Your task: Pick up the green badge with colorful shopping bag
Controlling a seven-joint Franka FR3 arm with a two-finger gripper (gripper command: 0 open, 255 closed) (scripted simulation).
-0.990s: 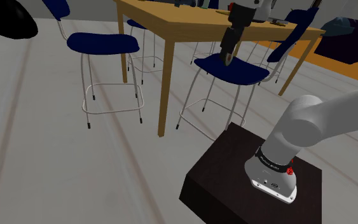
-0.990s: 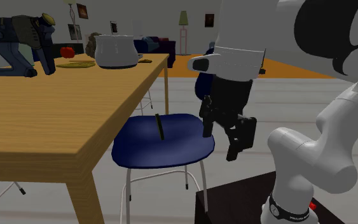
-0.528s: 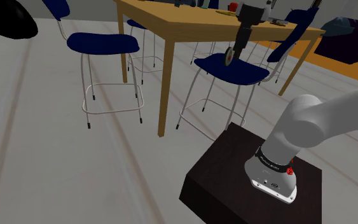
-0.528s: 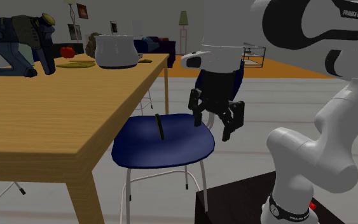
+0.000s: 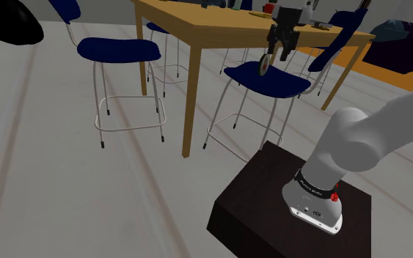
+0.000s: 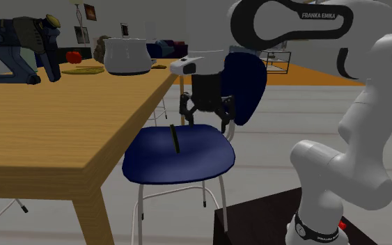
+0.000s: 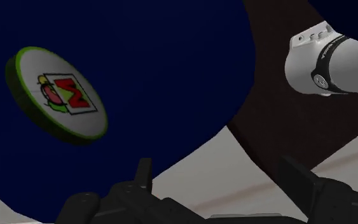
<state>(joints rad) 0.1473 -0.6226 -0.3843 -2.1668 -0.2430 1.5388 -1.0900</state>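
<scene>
One thin badge point(image 7: 56, 95), green-rimmed and probably light and stiff, stands on edge on the blue chair seat point(image 6: 187, 163) near your wide-open claw point(image 6: 205, 120); pinch it across its flat faces.

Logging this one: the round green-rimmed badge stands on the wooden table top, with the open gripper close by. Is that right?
Not the table top. The badge stands on edge on the dark blue chair seat beside the table, as the second exterior view shows. The rest holds: green rim, and the open gripper close by.
</scene>
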